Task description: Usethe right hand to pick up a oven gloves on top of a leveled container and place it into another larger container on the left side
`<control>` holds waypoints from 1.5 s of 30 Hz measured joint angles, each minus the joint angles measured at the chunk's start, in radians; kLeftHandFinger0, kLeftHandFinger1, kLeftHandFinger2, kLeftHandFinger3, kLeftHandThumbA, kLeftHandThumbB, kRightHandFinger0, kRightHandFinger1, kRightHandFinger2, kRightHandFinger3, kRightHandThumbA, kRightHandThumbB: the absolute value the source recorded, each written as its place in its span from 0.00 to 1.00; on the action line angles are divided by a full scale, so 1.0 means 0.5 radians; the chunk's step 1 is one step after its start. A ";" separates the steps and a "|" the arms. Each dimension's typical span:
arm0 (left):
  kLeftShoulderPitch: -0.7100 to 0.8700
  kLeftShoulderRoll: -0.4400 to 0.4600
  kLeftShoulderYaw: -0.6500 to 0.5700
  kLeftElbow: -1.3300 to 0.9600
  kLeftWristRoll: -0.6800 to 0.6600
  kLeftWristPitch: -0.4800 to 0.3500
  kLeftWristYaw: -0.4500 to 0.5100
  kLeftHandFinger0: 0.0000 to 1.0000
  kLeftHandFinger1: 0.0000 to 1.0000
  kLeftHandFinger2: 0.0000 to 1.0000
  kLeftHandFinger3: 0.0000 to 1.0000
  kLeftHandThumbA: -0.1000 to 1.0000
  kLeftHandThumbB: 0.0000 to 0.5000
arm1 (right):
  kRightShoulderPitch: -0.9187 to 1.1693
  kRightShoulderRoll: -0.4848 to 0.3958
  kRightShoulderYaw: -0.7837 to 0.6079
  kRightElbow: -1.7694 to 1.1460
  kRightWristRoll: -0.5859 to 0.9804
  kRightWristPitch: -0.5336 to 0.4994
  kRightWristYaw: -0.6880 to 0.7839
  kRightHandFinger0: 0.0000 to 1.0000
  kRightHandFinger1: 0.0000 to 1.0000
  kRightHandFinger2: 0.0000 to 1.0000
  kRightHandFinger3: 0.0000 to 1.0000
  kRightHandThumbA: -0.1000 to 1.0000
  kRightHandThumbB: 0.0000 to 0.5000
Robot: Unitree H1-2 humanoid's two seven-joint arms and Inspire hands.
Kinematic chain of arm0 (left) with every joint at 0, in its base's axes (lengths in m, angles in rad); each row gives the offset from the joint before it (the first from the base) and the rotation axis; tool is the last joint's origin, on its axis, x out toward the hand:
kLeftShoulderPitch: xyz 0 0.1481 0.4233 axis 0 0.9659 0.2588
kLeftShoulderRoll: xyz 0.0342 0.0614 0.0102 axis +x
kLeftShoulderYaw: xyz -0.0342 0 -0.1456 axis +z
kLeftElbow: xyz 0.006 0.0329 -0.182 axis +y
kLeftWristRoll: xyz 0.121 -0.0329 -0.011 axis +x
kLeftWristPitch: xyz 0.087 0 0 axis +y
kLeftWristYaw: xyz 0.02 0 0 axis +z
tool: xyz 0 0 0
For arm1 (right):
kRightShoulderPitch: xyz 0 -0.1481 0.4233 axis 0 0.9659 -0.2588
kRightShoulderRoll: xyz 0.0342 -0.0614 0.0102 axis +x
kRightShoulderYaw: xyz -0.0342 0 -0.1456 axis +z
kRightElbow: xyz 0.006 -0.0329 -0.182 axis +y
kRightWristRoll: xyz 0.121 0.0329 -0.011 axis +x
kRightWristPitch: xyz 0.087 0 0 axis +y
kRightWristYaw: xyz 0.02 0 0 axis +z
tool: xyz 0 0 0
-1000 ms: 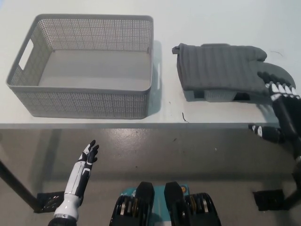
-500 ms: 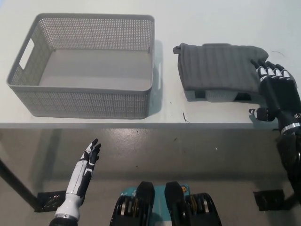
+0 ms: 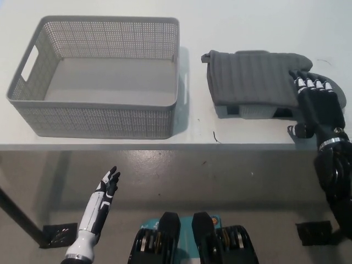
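A grey quilted oven glove (image 3: 254, 77) lies flat on a low grey container (image 3: 254, 112) at the right of the white table. My black right hand (image 3: 315, 103) rests on the glove's right end, fingers spread over the fabric and thumb hanging off the container's front edge; it holds nothing. A larger grey perforated basket (image 3: 33, 117) stands on the left of the table with nothing in it. My white left hand (image 3: 108, 186) hangs below the table's front edge at the lower left, fingers apart.
The table's front edge (image 3: 165, 146) runs across the middle of the view, with grey floor below it. A narrow strip of bare tabletop (image 3: 196, 93) separates the basket from the glove's container.
My right hand has moved down and left from the glove's right tip onto the glove. The left hand has barely moved.
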 measured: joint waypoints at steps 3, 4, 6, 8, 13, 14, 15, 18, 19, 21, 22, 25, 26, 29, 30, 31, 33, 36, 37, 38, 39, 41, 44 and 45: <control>0.006 -0.001 -0.015 0.000 0.000 0.000 0.000 1.00 1.00 1.00 1.00 1.00 0.86 | -0.060 0.027 0.047 0.113 -0.010 0.000 -0.052 1.00 1.00 1.00 1.00 1.00 0.48; 0.008 -0.001 -0.019 0.000 0.000 0.000 0.000 1.00 1.00 1.00 1.00 1.00 0.87 | -0.082 0.035 0.060 0.138 -0.015 0.001 -0.070 1.00 1.00 1.00 1.00 1.00 0.49; 0.011 0.000 -0.027 0.000 0.000 0.000 0.000 1.00 1.00 1.00 1.00 1.00 0.86 | -0.132 0.049 0.102 0.212 -0.035 0.002 -0.134 1.00 1.00 1.00 1.00 1.00 0.51; 0.011 0.001 -0.034 0.001 0.001 0.000 0.000 1.00 1.00 1.00 1.00 1.00 0.87 | -0.175 0.061 0.138 0.307 -0.049 0.001 -0.200 1.00 1.00 1.00 1.00 1.00 0.40; 0.019 -0.001 -0.036 0.010 0.001 0.000 -0.001 1.00 1.00 1.00 1.00 1.00 0.84 | -0.221 0.099 0.175 0.517 -0.064 -0.006 -0.379 0.01 0.02 0.26 0.28 0.00 0.56; 0.021 -0.004 -0.038 0.013 0.001 0.001 -0.001 1.00 1.00 1.00 1.00 1.00 0.83 | -0.224 0.108 0.179 0.580 -0.064 -0.013 -0.438 0.00 0.00 0.17 0.14 0.00 0.56; 0.023 -0.005 -0.039 0.014 0.001 0.001 -0.001 1.00 1.00 1.00 1.00 1.00 0.84 | -0.227 0.113 0.183 0.623 -0.066 -0.020 -0.479 0.00 0.05 0.30 0.14 0.00 0.60; 0.027 -0.006 -0.041 0.014 0.001 0.001 -0.001 1.00 1.00 1.00 1.00 1.00 0.84 | -0.270 0.117 0.192 0.740 -0.080 -0.044 -0.633 0.00 0.22 0.65 0.33 0.00 0.63; 0.027 -0.006 -0.041 0.014 0.001 0.001 -0.001 1.00 1.00 1.00 1.00 1.00 0.85 | -0.295 0.116 0.197 0.784 -0.082 -0.054 -0.680 0.00 0.27 0.70 0.39 0.00 0.57; 0.027 -0.006 -0.041 0.014 0.001 0.001 -0.001 1.00 1.00 1.00 1.00 1.00 0.83 | -0.350 0.116 0.212 0.892 -0.084 -0.090 -0.777 0.00 0.29 0.74 0.45 0.00 0.55; 0.027 -0.006 -0.041 0.014 0.001 0.001 -0.001 1.00 1.00 1.00 1.00 1.00 0.82 | -0.372 0.116 0.221 0.939 -0.085 -0.106 -0.821 0.00 0.29 0.73 0.45 0.00 0.53; 0.027 -0.002 -0.041 0.014 0.001 0.001 -0.001 1.00 1.00 1.00 1.00 1.00 0.85 | -0.427 0.116 0.276 1.100 -0.090 -0.164 -0.970 0.00 0.28 0.71 0.41 0.00 0.48; 0.027 -0.001 -0.041 0.014 0.001 0.001 -0.001 1.00 1.00 1.00 1.00 1.00 0.85 | -0.437 0.116 0.294 1.134 -0.092 -0.180 -1.014 0.00 0.30 0.76 0.45 0.00 0.45; 0.027 -0.001 -0.041 0.013 0.001 0.001 -0.001 1.00 1.00 1.00 1.00 1.00 0.87 | -0.461 0.114 0.341 1.243 -0.095 -0.251 -1.150 0.00 0.36 0.80 0.57 0.00 0.50; 0.027 -0.001 -0.041 0.010 0.001 0.001 -0.001 1.00 1.00 1.00 1.00 1.00 0.87 | -0.472 0.111 0.363 1.280 -0.095 -0.278 -1.197 0.00 0.35 0.78 0.56 0.00 0.52; 0.027 0.000 -0.041 0.008 0.001 0.000 -0.001 1.00 1.00 1.00 1.00 1.00 0.87 | -0.483 0.106 0.385 1.312 -0.096 -0.304 -1.231 0.00 0.35 0.77 0.56 0.00 0.53; 0.025 0.004 -0.042 -0.002 0.001 0.000 0.000 1.00 1.00 1.00 1.00 1.00 0.89 | -0.498 0.085 0.418 1.347 -0.093 -0.362 -1.309 0.00 0.29 0.65 0.50 0.00 0.60; 0.021 0.015 -0.042 -0.006 0.001 0.000 0.000 1.00 1.00 1.00 1.00 1.00 0.86 | -0.501 0.045 0.440 1.339 -0.090 -0.418 -1.369 0.00 0.27 0.63 0.49 0.00 0.64; 0.021 0.017 -0.042 -0.009 0.001 0.000 0.000 1.00 1.00 1.00 1.00 1.00 0.88 | -0.501 0.031 0.445 1.329 -0.090 -0.430 -1.381 0.00 0.27 0.63 0.48 0.00 0.62; 0.021 0.019 -0.042 -0.011 0.001 0.000 0.000 1.00 1.00 1.00 1.00 1.00 0.87 | -0.501 0.015 0.449 1.309 -0.090 -0.440 -1.394 0.00 0.26 0.63 0.47 0.00 0.51; 0.020 0.020 -0.043 -0.012 0.001 0.000 0.000 1.00 1.00 1.00 1.00 1.00 0.87 | -0.501 0.004 0.452 1.302 -0.090 -0.447 -1.405 0.00 0.26 0.65 0.48 0.00 0.47; 0.018 0.020 -0.043 -0.012 0.001 0.000 0.000 1.00 1.00 1.00 1.00 1.00 0.89 | -0.502 -0.030 0.449 1.246 -0.085 -0.474 -1.434 0.00 0.21 0.74 0.55 0.00 0.36; 0.013 0.021 -0.044 -0.013 0.003 0.000 0.000 1.00 1.00 1.00 1.00 1.00 0.87 | -0.501 -0.073 0.405 1.071 -0.077 -0.485 -1.445 0.00 0.25 0.83 0.69 0.00 0.39; 0.010 0.021 -0.043 -0.013 0.003 0.000 0.000 1.00 1.00 1.00 1.00 1.00 0.87 | -0.501 -0.086 0.393 1.007 -0.077 -0.485 -1.452 0.00 0.29 0.87 0.74 0.00 0.36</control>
